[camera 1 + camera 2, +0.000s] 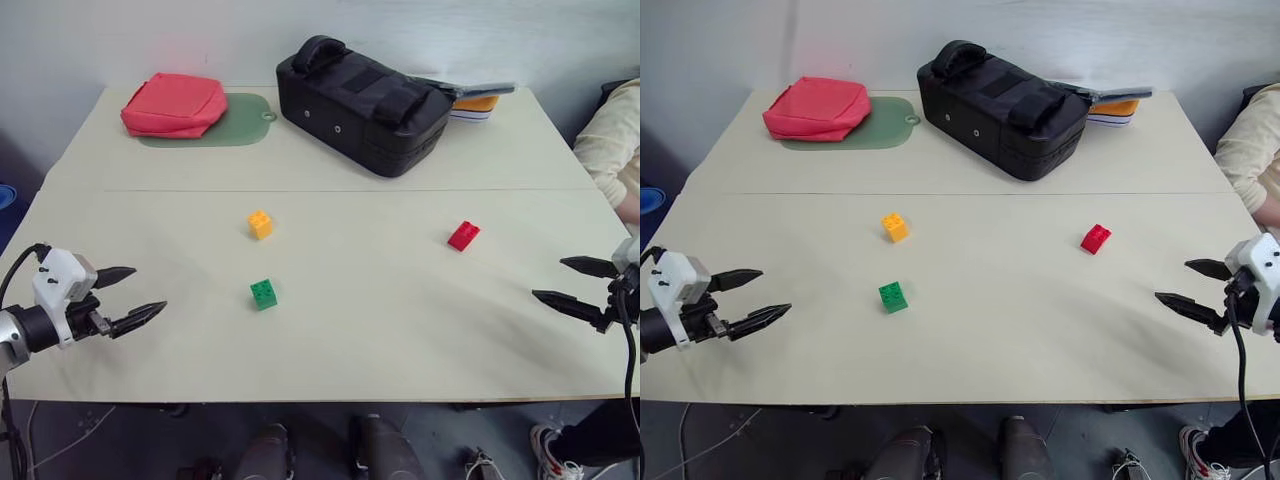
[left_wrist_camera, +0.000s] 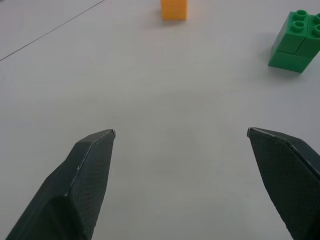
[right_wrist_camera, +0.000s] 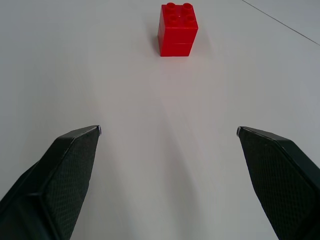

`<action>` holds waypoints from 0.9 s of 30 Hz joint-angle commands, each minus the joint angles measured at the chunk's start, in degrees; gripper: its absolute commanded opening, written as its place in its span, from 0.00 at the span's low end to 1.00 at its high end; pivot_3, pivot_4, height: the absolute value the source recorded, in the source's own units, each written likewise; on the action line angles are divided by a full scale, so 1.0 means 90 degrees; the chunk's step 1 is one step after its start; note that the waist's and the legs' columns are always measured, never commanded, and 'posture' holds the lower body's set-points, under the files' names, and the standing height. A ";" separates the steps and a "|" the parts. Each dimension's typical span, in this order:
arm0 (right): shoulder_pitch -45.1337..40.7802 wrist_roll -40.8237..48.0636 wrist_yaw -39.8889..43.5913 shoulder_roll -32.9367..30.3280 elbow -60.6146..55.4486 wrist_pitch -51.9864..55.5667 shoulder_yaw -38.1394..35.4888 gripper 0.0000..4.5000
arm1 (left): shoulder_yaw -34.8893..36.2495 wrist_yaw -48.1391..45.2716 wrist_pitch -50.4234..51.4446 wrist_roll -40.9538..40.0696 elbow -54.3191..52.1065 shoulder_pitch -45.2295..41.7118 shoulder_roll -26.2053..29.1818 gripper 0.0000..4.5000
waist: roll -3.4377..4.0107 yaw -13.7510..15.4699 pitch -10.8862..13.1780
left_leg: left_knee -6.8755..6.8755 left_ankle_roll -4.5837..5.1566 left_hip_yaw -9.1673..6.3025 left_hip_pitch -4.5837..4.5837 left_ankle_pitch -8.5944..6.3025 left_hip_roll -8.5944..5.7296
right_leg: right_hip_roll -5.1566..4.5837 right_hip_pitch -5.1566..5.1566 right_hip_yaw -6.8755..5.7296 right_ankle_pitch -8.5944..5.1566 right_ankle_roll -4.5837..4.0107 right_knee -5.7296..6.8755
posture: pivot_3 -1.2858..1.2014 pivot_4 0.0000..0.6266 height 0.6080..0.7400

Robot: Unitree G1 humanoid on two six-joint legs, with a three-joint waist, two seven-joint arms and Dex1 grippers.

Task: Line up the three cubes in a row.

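Observation:
Three studded cubes lie apart on the cream table (image 1: 330,340). The orange-yellow cube (image 1: 260,224) sits left of centre, with the green cube (image 1: 264,293) just in front of it. Off to the right sits the red cube (image 1: 463,236). My left gripper (image 1: 138,296) hovers open at the table's left edge, well left of the green cube (image 2: 296,41). My right gripper (image 1: 562,283) is open at the right edge, pointing toward the red cube (image 3: 177,29) some way ahead. Nothing is between either pair of fingers.
A large black bag (image 1: 362,103) stands at the back centre. A red pouch (image 1: 174,104) lies on a green mat (image 1: 240,122) at the back left. Flat items (image 1: 476,103) lie behind the bag. A person's sleeve (image 1: 614,140) shows at the right edge.

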 commanded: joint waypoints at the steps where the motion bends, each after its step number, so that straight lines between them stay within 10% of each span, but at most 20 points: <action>1: 0.0046 0.0172 -0.0059 0.0015 -0.0238 0.0090 -0.0361 1.00 | 0.0171 -0.0030 -0.0014 -0.0054 -0.0110 0.0038 0.0062 0.99 | 0.0000 0.0000 0.0000 | 0.0000 0.0000 0.0000 0.0000 0.0000 0.0000 | 0.0000 0.0000 0.0000 0.0000 0.0000 0.0000 | 0.52 0.24 1.00; 27: -0.0848 -0.0101 -0.0427 0.0100 -0.0800 0.0513 0.0448 1.00 | -0.0548 -0.0159 0.0776 -0.0554 -0.0813 -0.0735 0.0160 0.99 | 0.0000 -0.0005 0.0000 | 0.0006 -0.0002 0.0000 -0.0001 0.0002 0.0000 | 0.0000 0.0001 0.0001 0.0001 0.0002 0.0003 | 0.52 0.24 1.00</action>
